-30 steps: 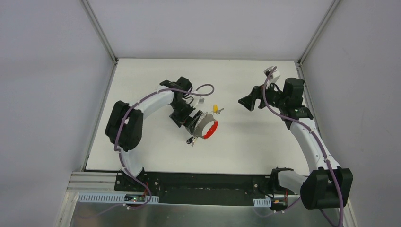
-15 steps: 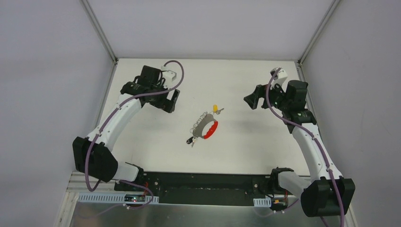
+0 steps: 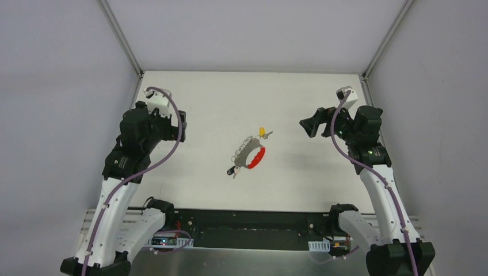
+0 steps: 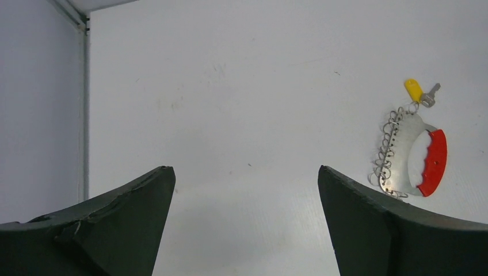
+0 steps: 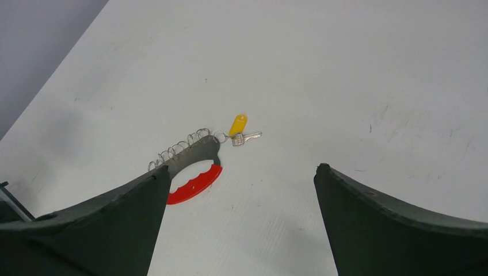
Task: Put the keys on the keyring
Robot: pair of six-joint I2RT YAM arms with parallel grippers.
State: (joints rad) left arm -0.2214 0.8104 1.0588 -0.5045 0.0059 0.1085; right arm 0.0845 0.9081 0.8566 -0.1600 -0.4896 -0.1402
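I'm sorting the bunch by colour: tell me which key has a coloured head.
None: the yellow thing at the end of the ring row is a plastic tag; the small key beside it is bare silver, like the rings.

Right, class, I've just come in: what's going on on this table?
Nothing is being handled now. A bunch of small silver keys and rings on a curved red-and-grey strap lies on the white table, a tiny black oval loop at its near end. The left arm and right arm hang off to either side, jaws open and empty, pointing towards the bunch.
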